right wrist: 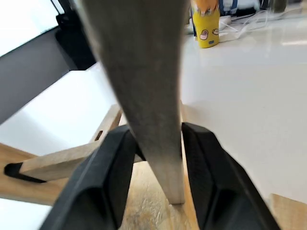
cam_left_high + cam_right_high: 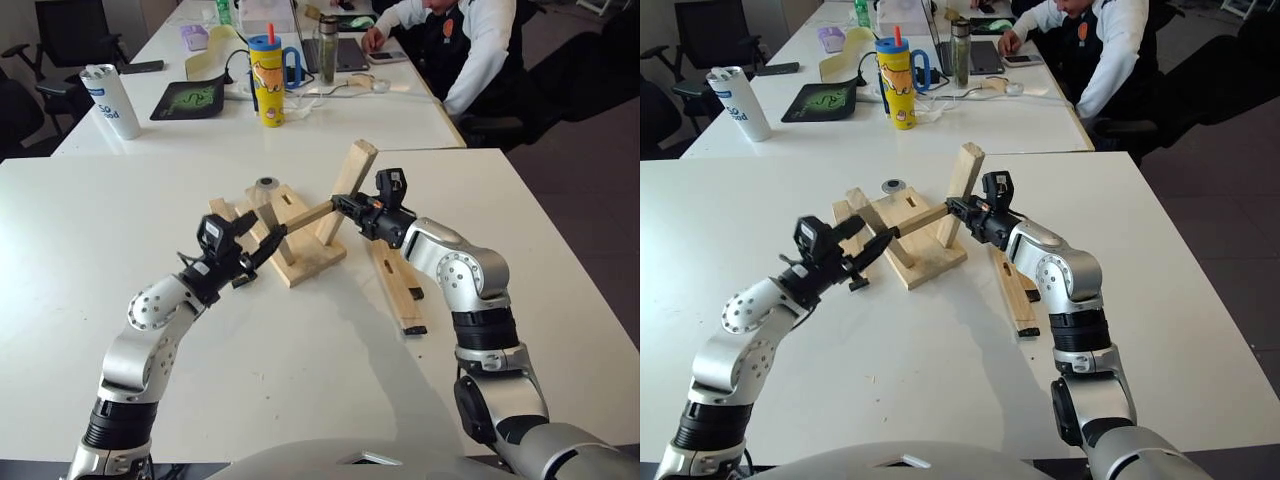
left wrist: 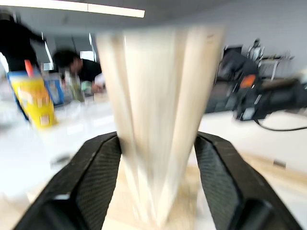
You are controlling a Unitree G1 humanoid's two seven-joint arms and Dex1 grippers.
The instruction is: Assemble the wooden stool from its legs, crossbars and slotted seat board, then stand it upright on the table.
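I see the seat board (image 2: pixel 312 262) lying flat near the middle of the white table (image 2: pixel 120 250), its slots facing up. My left hand (image 2: pixel 268 243) is at the board's left side, closed on a wooden leg (image 3: pixel 158 120) that stands up from the board. In the left wrist view, the black fingers (image 3: pixel 96 177) press against both sides of the wood.

My right hand (image 2: pixel 340 207) comes in from the right, above the board, and is around a second leg at the right end of a crossbar (image 2: pixel 308 216). The right wrist view shows its fingers (image 1: pixel 108 177) on either side of the upright leg. The crossbar slopes down and left from that hand to the leg held by my left hand. I cannot tell whether its tip sits in a slot there.

That second leg (image 2: pixel 350 180) rises from the board's far right part, leaning to the right, between my right hand's fingers. A loose wooden piece (image 2: pixel 398 290) lies flat on the table to the right of the board, under my right forearm.

A small grey round object (image 2: pixel 267 185) sits at the board's far edge. On the far table stand a yellow cup (image 2: pixel 265 80) and a white tumbler (image 2: pixel 112 100).
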